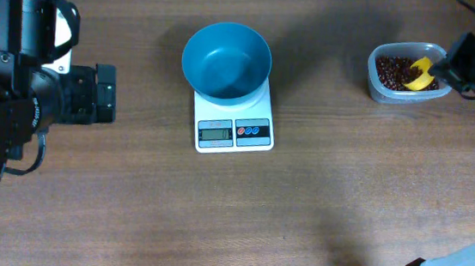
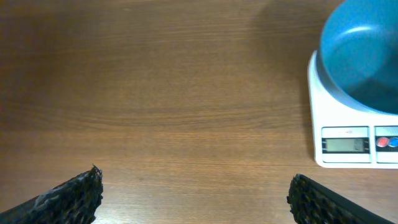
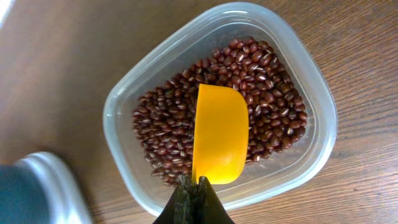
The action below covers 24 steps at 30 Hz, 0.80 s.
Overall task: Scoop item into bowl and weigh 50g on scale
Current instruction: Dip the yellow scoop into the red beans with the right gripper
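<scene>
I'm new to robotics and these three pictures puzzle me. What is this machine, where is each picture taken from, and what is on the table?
Two robot arms sit at a wooden table. One picture looks down from above; the other two come from cameras on each wrist. The left arm has its jaws wide open and empty. A round teal-blue plastic bowl, empty, stands on a small white square kitchen scale. The right arm has its jaws shut on a yellow plastic scoop, above small dark red-brown beans in a clear plastic tub.
</scene>
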{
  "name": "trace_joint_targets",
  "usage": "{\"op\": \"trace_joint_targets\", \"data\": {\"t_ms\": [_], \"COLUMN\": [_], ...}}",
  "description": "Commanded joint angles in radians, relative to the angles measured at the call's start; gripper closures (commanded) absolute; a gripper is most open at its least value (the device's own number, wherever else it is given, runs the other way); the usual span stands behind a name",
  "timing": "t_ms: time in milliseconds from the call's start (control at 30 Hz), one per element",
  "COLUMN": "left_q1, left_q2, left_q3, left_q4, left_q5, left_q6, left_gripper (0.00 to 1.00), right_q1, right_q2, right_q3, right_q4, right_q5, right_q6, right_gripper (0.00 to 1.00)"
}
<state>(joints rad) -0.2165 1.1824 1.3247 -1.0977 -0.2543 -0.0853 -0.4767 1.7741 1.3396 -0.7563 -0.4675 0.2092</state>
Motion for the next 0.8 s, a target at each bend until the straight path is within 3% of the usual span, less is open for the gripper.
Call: {"op": "trace_joint_targets", "data": {"t_ms": [0, 133, 333, 433, 500, 600, 700, 767], "left_q1": [0.003, 0.004, 0.039, 0.110, 0.196, 0.274, 0.312, 0.314], "left_q2": [0.002, 0.002, 0.000, 0.000, 0.000, 0.001, 0.001, 0.001], "left_q3": [0.013, 0.013, 0.039, 0.080, 0.089, 0.089, 0.089, 0.089], "left_q4": [0.001, 0.005, 0.015, 0.015, 0.011, -0.016, -0.011, -0.012], "left_q5": [-0.053, -0.047, 0.010, 0.142, 0.338, 0.538, 0.644, 0.630], "left_q6": [0.014, -0.058, -0.060, -0.060, -0.055, 0.069, 0.072, 0.072], "left_gripper": [0.01, 0.01, 0.01, 0.01, 0.01, 0.01, 0.01, 0.01], "right_q1": [-0.045, -0.085, -0.093, -0.093, -0.093, -0.093, -0.093, -0.093], "right_q2": [-0.004, -0.004, -0.002, -0.002, -0.002, -0.002, -0.002, -0.002], "right_q3": [0.016, 0.016, 0.016, 0.016, 0.016, 0.016, 0.016, 0.016], "right_q4": [-0.004, -0.007, -0.022, -0.037, -0.039, -0.039, -0.040, -0.040], "right_q5": [-0.182, -0.233, -0.233, -0.233, -0.257, -0.301, -0.308, -0.308], "right_q6": [0.009, 0.008, -0.048, -0.048, -0.072, -0.083, -0.083, -0.082], "right_gripper": [0.96, 0.96, 0.96, 0.96, 0.96, 0.96, 0.96, 0.96]}}
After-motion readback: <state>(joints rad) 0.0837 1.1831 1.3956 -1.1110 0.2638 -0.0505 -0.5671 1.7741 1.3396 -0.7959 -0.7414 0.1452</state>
